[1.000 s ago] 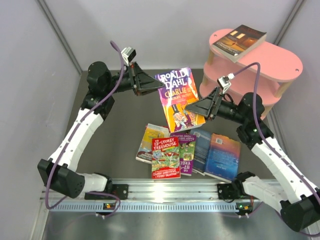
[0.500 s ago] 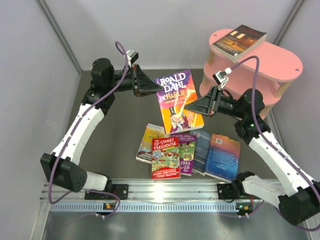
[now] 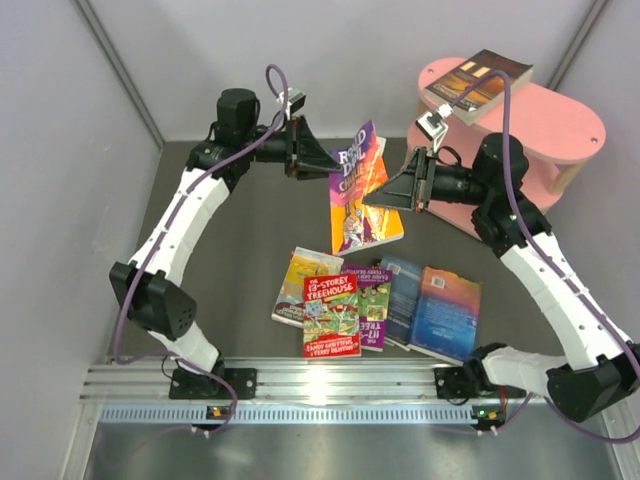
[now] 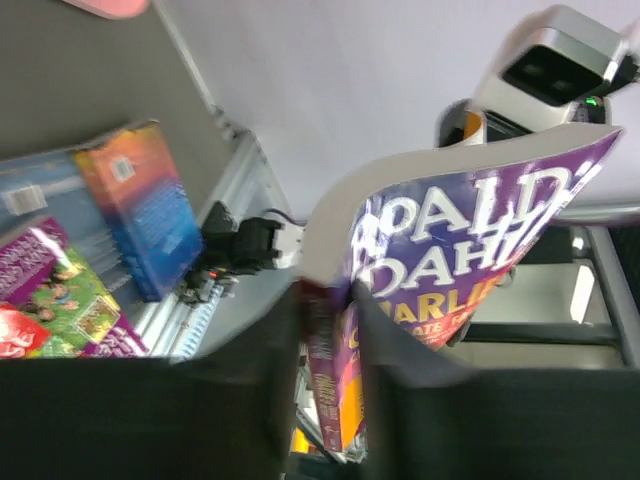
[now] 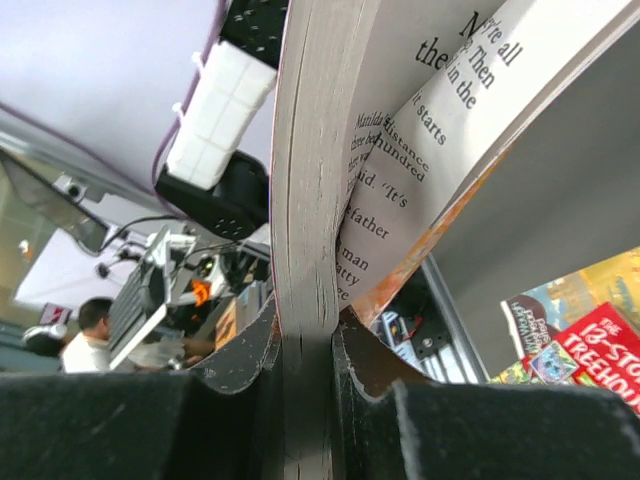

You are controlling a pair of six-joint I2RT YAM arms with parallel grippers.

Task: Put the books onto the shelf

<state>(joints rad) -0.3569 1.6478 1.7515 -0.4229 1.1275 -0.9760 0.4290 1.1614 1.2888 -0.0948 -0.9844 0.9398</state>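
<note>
My left end effector [image 3: 326, 168] and right end effector [image 3: 370, 200] are both clamped on the purple Roald Dahl book [image 3: 352, 215], tilted at upper centre, left of the pink shelf [image 3: 560, 125].

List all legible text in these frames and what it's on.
"ROALD DAHL": purple book cover.
"13-STOREY TREEHOUSE": red book cover.
"Matilda", "hundred", "father": inner page of the purple book.
Other covers, including the blue book and the brown book on the shelf: too small to read.

Pale lilac walls [image 3: 330, 50] enclose a dark grey tabletop [image 3: 240, 260] with an aluminium rail [image 3: 330, 378].
</note>
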